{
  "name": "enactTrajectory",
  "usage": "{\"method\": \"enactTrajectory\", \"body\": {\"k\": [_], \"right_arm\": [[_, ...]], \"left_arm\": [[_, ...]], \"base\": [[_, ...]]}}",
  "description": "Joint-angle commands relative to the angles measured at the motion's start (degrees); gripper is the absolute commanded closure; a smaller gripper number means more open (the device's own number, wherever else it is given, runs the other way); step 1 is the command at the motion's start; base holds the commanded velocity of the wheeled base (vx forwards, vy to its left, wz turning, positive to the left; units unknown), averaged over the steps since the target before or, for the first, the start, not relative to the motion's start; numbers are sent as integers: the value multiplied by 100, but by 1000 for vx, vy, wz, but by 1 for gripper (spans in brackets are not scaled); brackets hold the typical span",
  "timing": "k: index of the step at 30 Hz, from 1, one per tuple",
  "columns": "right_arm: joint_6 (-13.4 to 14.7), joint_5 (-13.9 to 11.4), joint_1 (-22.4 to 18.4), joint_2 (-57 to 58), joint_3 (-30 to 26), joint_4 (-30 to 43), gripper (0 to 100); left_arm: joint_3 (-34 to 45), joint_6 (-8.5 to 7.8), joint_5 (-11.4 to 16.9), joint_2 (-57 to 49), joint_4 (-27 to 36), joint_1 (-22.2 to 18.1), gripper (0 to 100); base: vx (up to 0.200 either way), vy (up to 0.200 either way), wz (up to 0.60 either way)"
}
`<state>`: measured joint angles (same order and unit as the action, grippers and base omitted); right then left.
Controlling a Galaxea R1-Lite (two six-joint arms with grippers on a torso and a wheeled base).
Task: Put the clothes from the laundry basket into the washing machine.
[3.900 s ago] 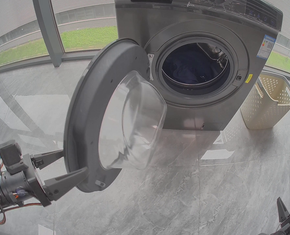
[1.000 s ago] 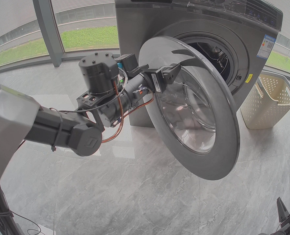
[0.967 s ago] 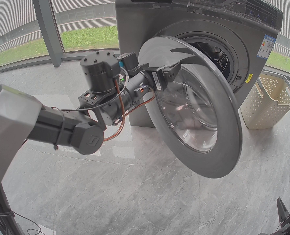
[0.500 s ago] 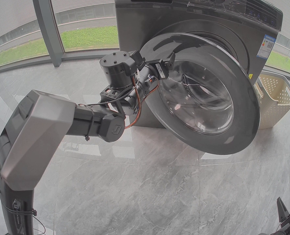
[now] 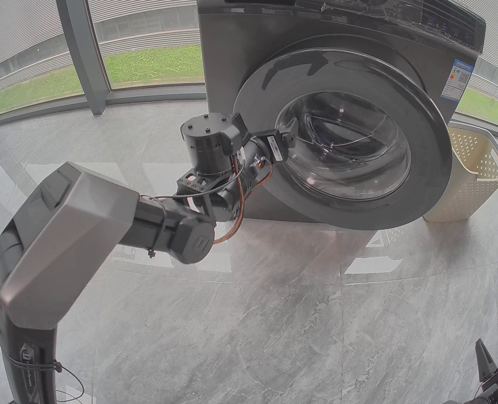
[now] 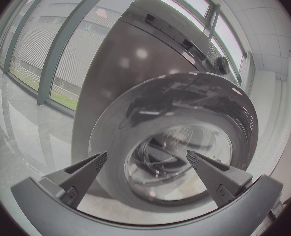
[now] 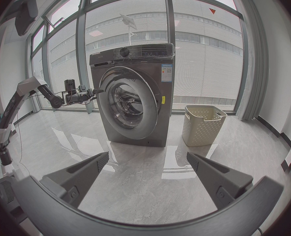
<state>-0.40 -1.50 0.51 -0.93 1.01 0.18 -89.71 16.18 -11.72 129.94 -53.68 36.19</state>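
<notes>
Facing the ajar door (image 5: 344, 68), left end effector (image 6: 145, 155) spread apart, right end effector (image 7: 147, 156) apart too, basket (image 7: 202, 125) beyond it.

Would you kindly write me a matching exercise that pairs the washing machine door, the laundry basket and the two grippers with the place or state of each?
1. washing machine door
2. laundry basket
3. left gripper
4. right gripper

A. on the floor beside the washing machine
B. open, close to the door's outer face
C. nearly shut
D. open, well back from the washing machine

Pairs: 1-C, 2-A, 3-B, 4-D.
</notes>
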Motion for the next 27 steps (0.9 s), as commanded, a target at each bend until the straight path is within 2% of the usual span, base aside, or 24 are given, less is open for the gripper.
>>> {"method": "enactTrajectory", "body": {"k": [1, 2, 6, 9, 11, 13, 14, 15, 16, 17, 18, 19, 20, 22, 24, 27], "right_arm": [[-4, 1, 2, 93, -101, -1, 0], [-4, 1, 2, 93, -101, -1, 0], [-4, 1, -7, 93, -101, -1, 0], [-21, -8, 2, 93, -101, -1, 0], [-21, -8, 2, 93, -101, -1, 0], [-21, -8, 2, 93, -101, -1, 0], [-21, -8, -7, 93, -101, -1, 0], [-21, -8, 2, 93, -101, -1, 0], [-21, -8, 2, 93, -101, -1, 0], [-21, -8, 2, 93, -101, -1, 0], [-21, -8, 2, 93, -101, -1, 0], [-21, -8, 2, 93, -101, -1, 0], [-21, -8, 2, 93, -101, -1, 0], [-21, -8, 2, 93, -101, -1, 0], [-21, -8, 2, 93, -101, -1, 0], [-21, -8, 2, 93, -101, -1, 0]], "left_arm": [[2203, -1, 108, -1595, -214, 432, 0], [3249, -9, 257, -2183, -407, 652, 0], [5104, -80, 354, -3423, -671, 925, 0], [6246, -194, 354, -4354, -706, 969, 0], [6809, -343, 354, -4864, -715, 907, 0], [6809, -343, 354, -4864, -715, 907, 0], [7767, -633, 337, -5910, -706, 810, 0], [8048, -739, 328, -6262, -662, 705, 0], [8048, -739, 328, -6262, -662, 705, 0], [8523, -950, 372, -6912, -618, 362, 0], [8743, -1064, 372, -7184, -591, 160, 0], [8778, -1082, 372, -7220, -583, 134, 0], [8971, -1240, 381, -7624, -398, -183, 0], [8971, -1240, 372, -8019, -99, -438, 0], [8971, -1292, 398, -8784, 534, -974, 0], [8971, -1301, 442, -9470, 1360, -1396, 0]], "base": [[0, 0, 0], [0, 0, 0], [0, 0, 0], [0, 0, 0], [0, 0, 0], [0, 0, 0], [0, 0, 0], [0, 0, 0], [0, 0, 0], [0, 0, 0], [0, 0, 0], [0, 0, 0], [0, 0, 0], [0, 0, 0], [0, 0, 0], [0, 0, 0]]}}
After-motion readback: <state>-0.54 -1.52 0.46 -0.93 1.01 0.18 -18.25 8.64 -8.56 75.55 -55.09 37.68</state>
